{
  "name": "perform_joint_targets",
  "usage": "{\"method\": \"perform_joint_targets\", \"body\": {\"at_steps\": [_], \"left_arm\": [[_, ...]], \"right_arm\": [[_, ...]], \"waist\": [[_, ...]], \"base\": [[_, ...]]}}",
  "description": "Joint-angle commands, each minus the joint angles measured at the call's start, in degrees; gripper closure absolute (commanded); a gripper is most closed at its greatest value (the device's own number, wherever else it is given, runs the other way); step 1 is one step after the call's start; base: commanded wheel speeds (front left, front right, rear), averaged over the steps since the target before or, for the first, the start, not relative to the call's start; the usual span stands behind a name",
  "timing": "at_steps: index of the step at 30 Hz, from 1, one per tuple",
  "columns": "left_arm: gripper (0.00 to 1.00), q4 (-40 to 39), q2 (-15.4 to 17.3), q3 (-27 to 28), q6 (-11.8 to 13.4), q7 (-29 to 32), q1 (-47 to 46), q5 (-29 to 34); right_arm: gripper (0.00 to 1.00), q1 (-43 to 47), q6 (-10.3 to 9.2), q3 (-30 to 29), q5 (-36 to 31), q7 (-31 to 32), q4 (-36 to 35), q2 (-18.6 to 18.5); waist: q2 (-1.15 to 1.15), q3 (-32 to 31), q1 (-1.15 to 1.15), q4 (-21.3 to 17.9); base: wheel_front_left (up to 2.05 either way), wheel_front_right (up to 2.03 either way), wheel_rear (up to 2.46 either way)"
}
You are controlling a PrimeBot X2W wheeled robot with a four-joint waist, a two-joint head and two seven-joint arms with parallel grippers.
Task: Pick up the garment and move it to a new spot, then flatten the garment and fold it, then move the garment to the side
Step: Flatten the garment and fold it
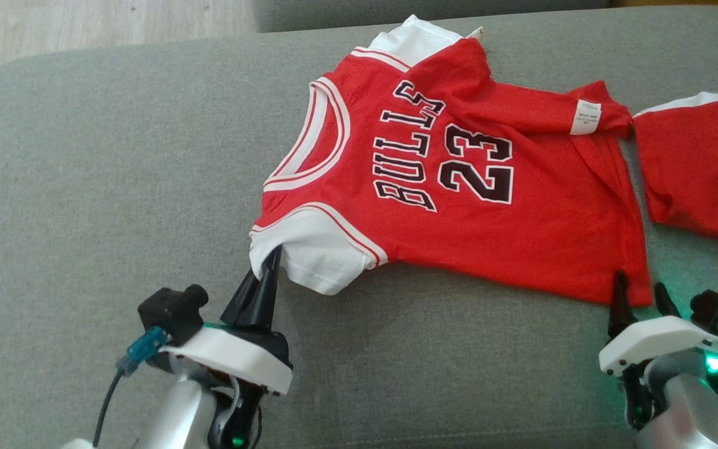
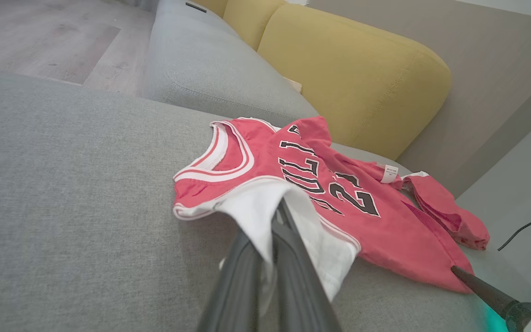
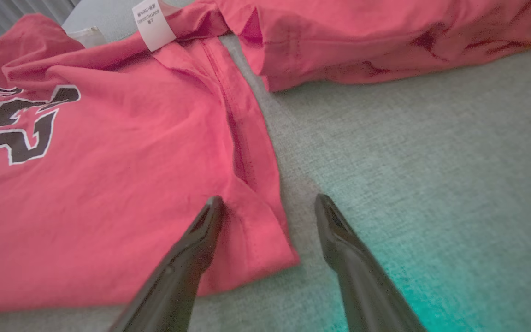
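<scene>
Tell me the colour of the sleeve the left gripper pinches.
White sleeve, with red piping at its seam; clearest in the head view.

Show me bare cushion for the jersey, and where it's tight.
Widest patch: cushion left of the jersey, beyond the left gripper. A bare strip runs below the hem between it and the right gripper. Crowded: right side, where a second red garment sits beside the jersey.

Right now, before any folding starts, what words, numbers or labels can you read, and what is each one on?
"BULLS": black letters edged in white, across the chest of the red jersey.
"23": large black number edged in white, next to that word on the hem side.
White tag on the folded-over edge of the jersey: it has printed lines, too small and blurred to read.
</scene>
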Motion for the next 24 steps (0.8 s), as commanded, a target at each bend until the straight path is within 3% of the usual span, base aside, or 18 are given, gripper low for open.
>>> {"method": "perform_joint_targets", "body": {"at_steps": [1,2,3,7,13,18,24], "left_arm": [[1.00,-2.0,0.3,1.9,-0.3,-0.3,-1.0,0.3],[1.00,-2.0,0.3,2.1,-0.3,-0.3,-0.9,0.3],[1.00,-2.0,0.3,2.5,-0.3,-0.3,-0.9,0.4],[1.00,-2.5,0.3,4.1,-0.3,-0.3,-0.7,0.4],[1.00,-5.7,1.4,6.3,-0.3,-0.3,-2.2,-1.6],[1.00,-9.3,3.9,7.3,-0.3,-0.3,-6.5,-3.0],[1.00,-13.4,6.1,10.5,-0.3,-0.3,-14.9,-9.3]], "right_arm": [[0.13,-1.1,-0.05,2.7,0.9,0.1,0.5,0.0],[0.70,-1.4,-0.05,3.5,1.7,0.1,1.0,0.0],[1.00,-1.7,-0.05,4.3,2.7,-0.2,1.2,0.0],[1.00,-2.5,-0.05,9.8,7.1,-1.9,-1.0,0.0],[1.00,-3.6,-0.05,15.3,9.5,-2.9,-12.1,0.0],[1.00,-6.2,-0.05,19.1,9.8,0.5,-24.9,-2.0],[1.00,-11.4,-0.05,21.4,11.8,6.7,-37.8,-5.4]], "waist": [[0.00,-0.1,0.00,-0.1],[0.00,-0.2,0.00,-0.1],[0.00,-0.4,0.00,-0.2],[0.00,-1.2,0.00,-0.7],[0.00,-3.0,0.00,-1.6],[0.00,-4.7,0.00,-1.9],[0.00,-6.7,0.00,-2.1]], "base": [[0.00,0.00,0.00],[0.00,0.00,0.00],[0.00,0.00,0.00],[0.00,0.00,0.00],[0.00,0.00,0.00],[0.00,0.00,0.00],[0.00,0.00,0.00]]}}
